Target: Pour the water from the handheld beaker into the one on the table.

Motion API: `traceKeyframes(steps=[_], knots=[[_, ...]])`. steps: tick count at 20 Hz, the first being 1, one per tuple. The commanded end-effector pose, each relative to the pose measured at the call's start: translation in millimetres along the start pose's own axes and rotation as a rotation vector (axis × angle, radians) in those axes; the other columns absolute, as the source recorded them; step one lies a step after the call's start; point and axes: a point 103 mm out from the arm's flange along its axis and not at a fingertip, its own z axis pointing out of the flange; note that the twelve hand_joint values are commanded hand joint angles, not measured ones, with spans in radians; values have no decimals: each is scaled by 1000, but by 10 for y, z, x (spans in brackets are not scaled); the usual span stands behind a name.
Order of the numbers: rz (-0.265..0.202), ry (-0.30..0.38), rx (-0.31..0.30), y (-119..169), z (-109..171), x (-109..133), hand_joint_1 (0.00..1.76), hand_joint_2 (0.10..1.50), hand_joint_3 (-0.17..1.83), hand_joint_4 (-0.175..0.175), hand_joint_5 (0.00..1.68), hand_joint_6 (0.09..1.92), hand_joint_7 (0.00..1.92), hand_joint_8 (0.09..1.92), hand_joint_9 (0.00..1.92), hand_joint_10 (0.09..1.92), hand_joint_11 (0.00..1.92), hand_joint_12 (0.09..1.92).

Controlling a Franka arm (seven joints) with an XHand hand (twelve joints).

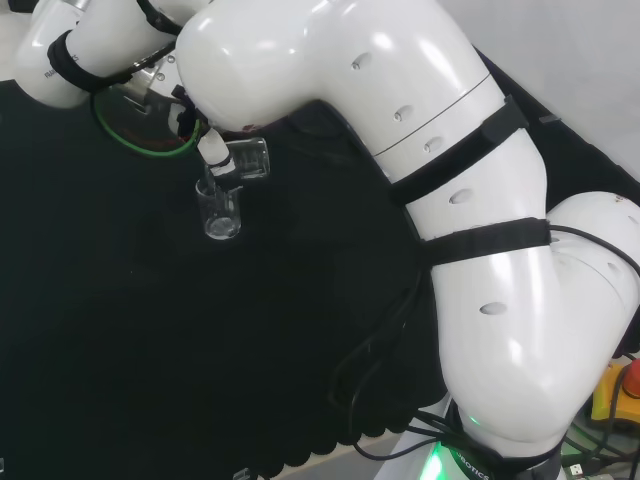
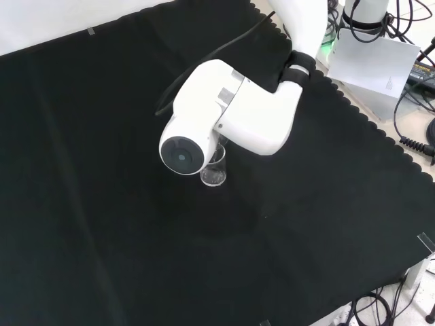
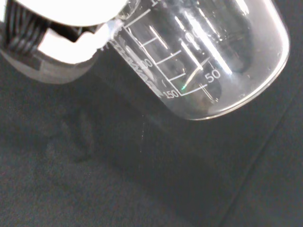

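Head view: hand [image 1: 212,150] sits at upper left, mostly behind the arm [image 1: 400,120]. A white finger wraps the held beaker [image 1: 247,160], so the hand is closed around it. That beaker is tipped hard, nearly on its side, mouth end toward the left. Directly under it stands the table beaker [image 1: 219,212], upright on the black cloth [image 1: 120,330]. The two overlap in this view; contact or gap, cannot tell. A green cable loop [image 1: 150,148] hangs from the arm next to the wrist. Water level in either beaker not readable here.

Front view: a big white link with a round grey cap [image 2: 182,155] covers the hand. Just below and right of the cap, a clear beaker [image 2: 215,170] shows on the cloth, near the middle of the bench. Which of the two it is, cannot tell for certain; it looks upright. A white sheet [image 2: 370,64] lies off the cloth at upper right.

Wrist view: held beaker [image 3: 208,56] is close and large, tilted, its printed scale lines visible. A white and black part of the hand [image 3: 61,40] presses against its wall. Cloth behind it. No clear water line inside the glass.
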Motion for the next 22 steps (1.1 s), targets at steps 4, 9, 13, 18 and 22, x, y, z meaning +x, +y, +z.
traceKeyframes(steps=[4, 9, 13, 18, 22], knots=[[3, 0, -3, -20, 1, -9, 1115, 727, 543, 175, 1253, 665, 1709, 87, 1574, 87, 1136, 868], [6, -2, -7, -33, -23, -3, 1115, 726, 546, 175, 1252, 668, 1709, 87, 1574, 87, 1136, 868], [8, 8, -23, -54, -16, -32, 1115, 725, 548, 175, 1251, 670, 1709, 87, 1574, 87, 1136, 869], [-9, 63, -55, -72, 8, -82, 1115, 725, 551, 175, 1250, 673, 1709, 87, 1574, 87, 1137, 869], [-23, 97, -78, -83, 26, -107, 1115, 724, 552, 175, 1249, 675, 1709, 87, 1574, 87, 1137, 869]])
